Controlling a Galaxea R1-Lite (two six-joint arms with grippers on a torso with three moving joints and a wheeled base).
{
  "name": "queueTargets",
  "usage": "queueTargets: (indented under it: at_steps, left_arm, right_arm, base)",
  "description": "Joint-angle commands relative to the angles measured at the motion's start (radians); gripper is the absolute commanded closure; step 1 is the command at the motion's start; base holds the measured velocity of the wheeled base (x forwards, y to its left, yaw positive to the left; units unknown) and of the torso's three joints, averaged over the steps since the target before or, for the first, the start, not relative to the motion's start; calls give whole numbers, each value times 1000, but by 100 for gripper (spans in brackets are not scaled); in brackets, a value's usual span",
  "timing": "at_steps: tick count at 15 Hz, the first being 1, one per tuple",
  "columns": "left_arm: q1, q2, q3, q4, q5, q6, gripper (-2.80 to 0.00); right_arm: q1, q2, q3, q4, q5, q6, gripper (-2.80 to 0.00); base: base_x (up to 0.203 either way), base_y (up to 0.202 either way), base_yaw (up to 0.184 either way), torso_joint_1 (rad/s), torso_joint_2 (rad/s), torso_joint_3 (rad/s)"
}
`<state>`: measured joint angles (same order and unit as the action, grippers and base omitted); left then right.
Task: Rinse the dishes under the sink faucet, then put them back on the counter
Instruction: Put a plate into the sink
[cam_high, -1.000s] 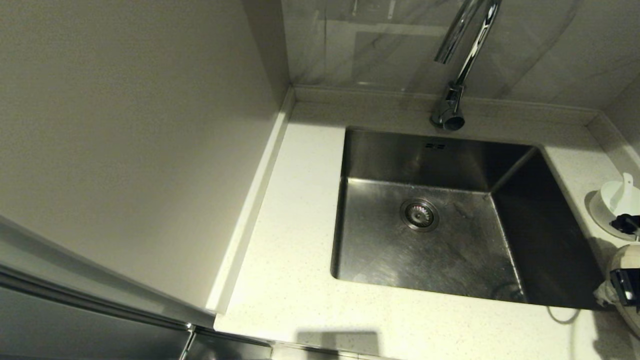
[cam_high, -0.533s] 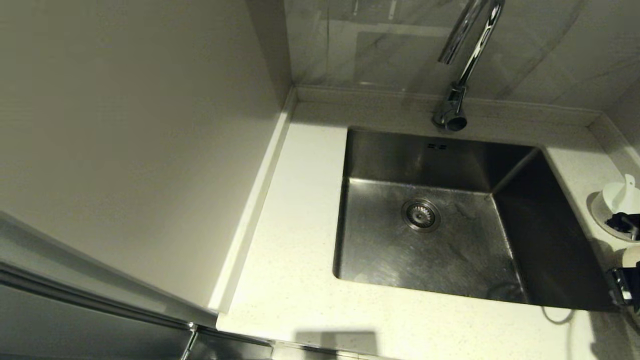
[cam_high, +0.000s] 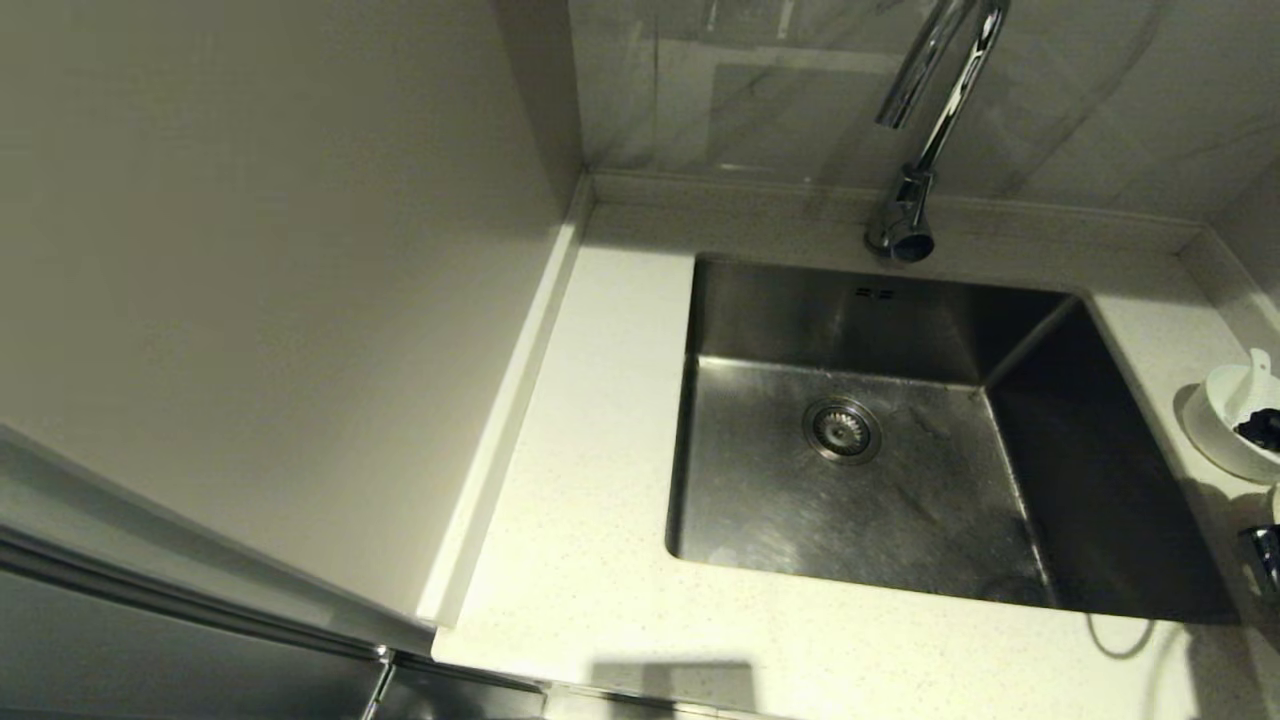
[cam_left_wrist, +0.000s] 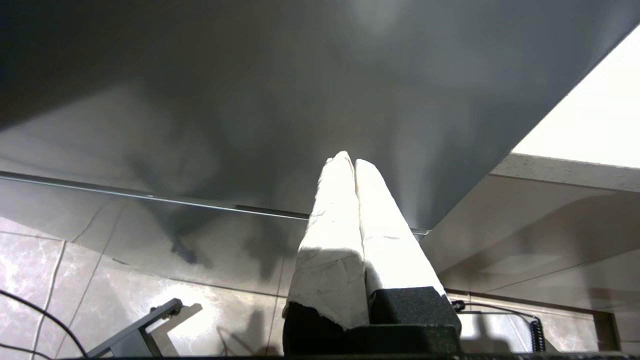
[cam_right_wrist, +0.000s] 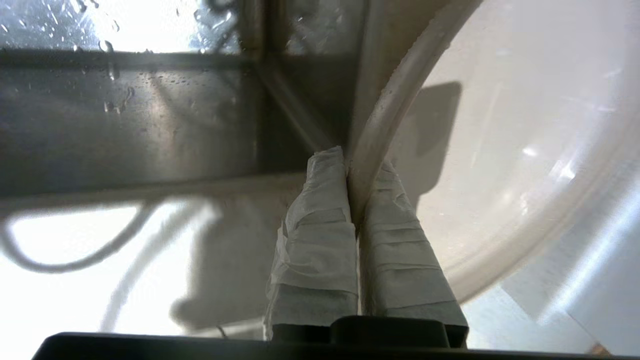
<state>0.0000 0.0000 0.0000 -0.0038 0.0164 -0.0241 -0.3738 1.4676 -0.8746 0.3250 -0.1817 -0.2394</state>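
Now the right gripper (cam_right_wrist: 352, 172) pinches the rim of the cream-white plate (cam_right_wrist: 500, 165), with the sink (cam_right_wrist: 150, 120) just beyond it; the left gripper (cam_left_wrist: 349, 161) hangs pressed together.

Bowl (cam_high: 1238, 420) right of sink (cam_high: 900, 440): cut by frame edge. Faucet (cam_high: 925, 120) arch top cropped. Plate (cam_right_wrist: 500, 165) partly out of frame.

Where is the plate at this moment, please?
In the right wrist view, the plate is held up beside the sink, its rim pinched by the right tool.
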Motion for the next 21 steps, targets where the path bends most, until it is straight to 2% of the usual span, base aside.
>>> queueTargets:
  at_steps: [1, 12, 15, 18, 21]
  left_arm:
    - [0, -3, 0, -1, 0, 0, 0]
    - [0, -3, 0, -1, 0, 0, 0]
    - [0, -3, 0, -1, 0, 0, 0]
    - [0, -3, 0, -1, 0, 0, 0]
    - [0, -3, 0, -1, 0, 0, 0]
  right_arm:
    - [0, -79, 12, 7, -3, -9, 0]
    - [14, -309, 80, 3, 10, -55, 0]
    - [131, -329, 56, -12, 10, -60, 0]
    - [289, -295, -14, -54, -1, -63, 0]
    - [465, -188, -57, -199, -51, -83, 0]
  base:
    - [0, 0, 0, 0, 0, 0]
    - [0, 0, 0, 0, 0, 0]
    - [0, 0, 0, 0, 0, 0]
    - [0, 0, 0, 0, 0, 0]
    - [0, 0, 0, 0, 0, 0]
